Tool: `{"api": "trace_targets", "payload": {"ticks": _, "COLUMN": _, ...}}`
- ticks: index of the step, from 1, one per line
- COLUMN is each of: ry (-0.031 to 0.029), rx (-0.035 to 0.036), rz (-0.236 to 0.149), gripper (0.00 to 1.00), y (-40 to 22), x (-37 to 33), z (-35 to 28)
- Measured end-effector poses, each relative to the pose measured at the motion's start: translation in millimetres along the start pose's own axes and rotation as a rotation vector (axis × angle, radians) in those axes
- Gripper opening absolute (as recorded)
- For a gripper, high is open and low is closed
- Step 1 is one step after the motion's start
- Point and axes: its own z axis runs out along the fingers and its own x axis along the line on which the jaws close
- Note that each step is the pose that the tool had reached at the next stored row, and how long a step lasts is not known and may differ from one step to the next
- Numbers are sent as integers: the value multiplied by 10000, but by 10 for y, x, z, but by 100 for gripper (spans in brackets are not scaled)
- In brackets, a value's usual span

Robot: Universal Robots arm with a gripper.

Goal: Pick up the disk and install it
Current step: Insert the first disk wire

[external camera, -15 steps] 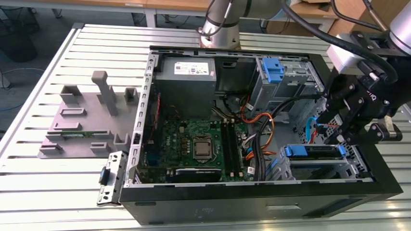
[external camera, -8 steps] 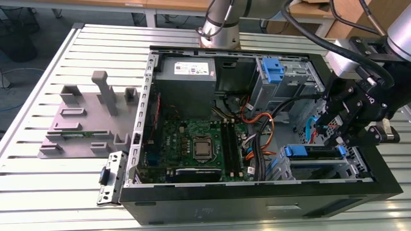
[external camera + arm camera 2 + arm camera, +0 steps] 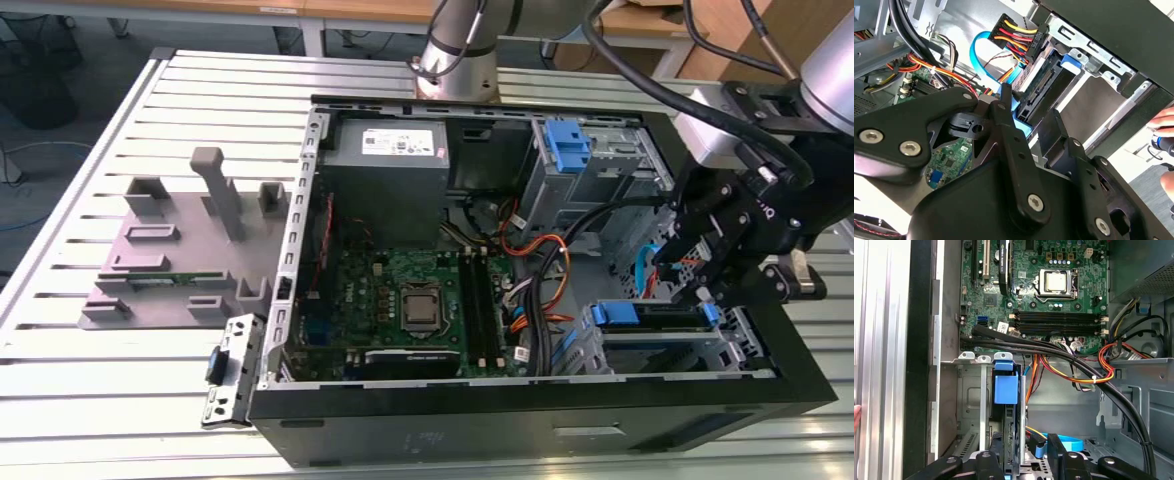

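Gripper (image 3: 705,285) hangs over the open computer case (image 3: 534,420), at about two to three o'clock from the motherboard (image 3: 400,300) in the exterior view. Its black fingers (image 3: 1056,450) are spread, standing on either side of the disk (image 3: 1010,440) with a gap showing between them, not pinching it. That disk stands on edge in the drive cage (image 3: 667,345) near the case's front corner, its blue rail (image 3: 1005,385) uppermost in the first wrist view. Orange, yellow and red cables (image 3: 1014,35) plug in close behind it in the second wrist view. A grey power supply (image 3: 390,145) sits at twelve o'clock from the motherboard.
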Motion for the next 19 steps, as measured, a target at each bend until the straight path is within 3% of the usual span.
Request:
{"api": "trace_targets", "payload": {"ticks": 6, "ry": 1, "rx": 0, "rz": 0, "gripper": 47, "y": 0, "x": 0, "z": 3}}
{"api": "trace_targets", "payload": {"ticks": 8, "ry": 1, "rx": 0, "rz": 1, "gripper": 35, "y": 0, "x": 0, "z": 3}}
{"api": "trace_targets", "payload": {"ticks": 9, "ry": 1, "rx": 0, "rz": 0, "gripper": 35, "y": 0, "x": 0, "z": 4}}
{"api": "trace_targets", "payload": {"ticks": 13, "ry": 1, "rx": 0, "rz": 0, "gripper": 17, "y": 0, "x": 0, "z": 6}}
{"api": "trace_targets", "payload": {"ticks": 18, "ry": 1, "rx": 0, "rz": 0, "gripper": 16, "y": 0, "x": 0, "z": 9}}
{"api": "trace_targets", "payload": {"ticks": 19, "ry": 0, "rx": 0, "rz": 1, "gripper": 16, "y": -2, "x": 1, "z": 57}}
